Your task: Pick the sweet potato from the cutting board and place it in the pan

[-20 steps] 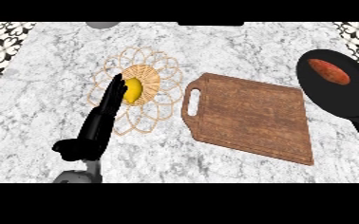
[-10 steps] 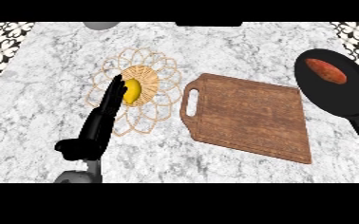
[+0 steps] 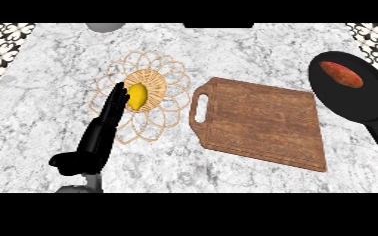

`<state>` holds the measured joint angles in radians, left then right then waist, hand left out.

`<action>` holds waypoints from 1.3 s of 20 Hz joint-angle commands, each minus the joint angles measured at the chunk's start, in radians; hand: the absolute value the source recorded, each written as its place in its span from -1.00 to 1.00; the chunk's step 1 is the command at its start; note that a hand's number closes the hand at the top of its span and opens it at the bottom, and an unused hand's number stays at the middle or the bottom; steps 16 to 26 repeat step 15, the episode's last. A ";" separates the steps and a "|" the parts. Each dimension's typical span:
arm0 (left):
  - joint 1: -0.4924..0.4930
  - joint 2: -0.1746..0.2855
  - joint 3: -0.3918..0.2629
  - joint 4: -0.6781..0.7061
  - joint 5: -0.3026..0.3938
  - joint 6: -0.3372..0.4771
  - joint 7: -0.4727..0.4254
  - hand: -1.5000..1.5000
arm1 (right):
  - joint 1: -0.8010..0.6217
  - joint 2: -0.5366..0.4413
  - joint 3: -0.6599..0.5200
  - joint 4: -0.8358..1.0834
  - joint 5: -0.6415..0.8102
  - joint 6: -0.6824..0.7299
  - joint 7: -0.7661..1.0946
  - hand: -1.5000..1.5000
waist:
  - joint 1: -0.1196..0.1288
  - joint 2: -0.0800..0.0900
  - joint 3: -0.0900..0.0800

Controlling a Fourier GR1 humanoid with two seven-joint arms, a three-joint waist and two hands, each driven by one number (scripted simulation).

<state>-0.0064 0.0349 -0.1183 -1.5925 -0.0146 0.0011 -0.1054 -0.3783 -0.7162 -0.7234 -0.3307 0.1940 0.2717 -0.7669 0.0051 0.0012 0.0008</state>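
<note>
The reddish-brown sweet potato (image 3: 341, 73) lies inside the black pan (image 3: 353, 94) at the right edge of the head view. The wooden cutting board (image 3: 260, 121) sits in the middle of the marble counter, its handle slot toward the left, with nothing on it. My left hand (image 3: 101, 133) rests at the lower left, fingers straight and pointing up, overlapping the woven trivet. My right hand does not show anywhere.
A woven flower-shaped trivet (image 3: 167, 82) lies left of the board with a yellow lemon (image 3: 137, 95) at its centre, just beside my left hand's fingertips. A grey round object (image 3: 105, 26) peeks in at the counter's far edge.
The view has shifted slightly, so the pan and sweet potato now sit a little further left. The left hand has moved slightly down and to the left.
</note>
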 commanded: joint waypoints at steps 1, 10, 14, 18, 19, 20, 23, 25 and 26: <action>0.033 0.013 0.005 -0.039 0.007 -0.019 0.002 0.00 | 0.045 -0.003 0.024 0.018 -0.022 -0.016 -0.044 -1.00 | 0.002 0.001 0.000; 0.028 -0.016 0.008 0.005 -0.011 0.004 -0.035 0.00 | 0.051 0.020 0.103 -0.059 -0.055 -0.097 0.025 -1.00 | -0.001 -0.001 0.000; -0.042 -0.034 -0.025 0.063 -0.040 0.052 -0.031 0.00 | 0.065 0.009 0.117 -0.112 -0.056 -0.150 0.019 -1.00 | -0.005 -0.001 -0.001; -0.033 0.014 0.026 -0.026 0.014 -0.024 0.059 0.00 | 0.061 0.034 0.120 -0.064 -0.039 -0.203 -0.044 -1.00 | 0.002 0.000 0.000; -0.033 0.014 0.026 -0.026 0.014 -0.024 0.059 0.00 | 0.061 0.034 0.120 -0.064 -0.039 -0.203 -0.044 -1.00 | 0.002 0.000 0.000; -0.033 0.014 0.026 -0.026 0.014 -0.024 0.059 0.00 | 0.061 0.034 0.120 -0.064 -0.039 -0.203 -0.044 -1.00 | 0.002 0.000 0.000; -0.033 0.014 0.026 -0.026 0.014 -0.024 0.059 0.00 | 0.061 0.034 0.120 -0.064 -0.039 -0.203 -0.044 -1.00 | 0.002 0.000 0.000; -0.033 0.014 0.026 -0.026 0.014 -0.024 0.059 0.00 | 0.061 0.034 0.120 -0.064 -0.039 -0.203 -0.044 -1.00 | 0.002 0.000 0.000; -0.033 0.014 0.026 -0.026 0.014 -0.024 0.059 0.00 | 0.061 0.034 0.120 -0.064 -0.039 -0.203 -0.044 -1.00 | 0.002 0.000 0.000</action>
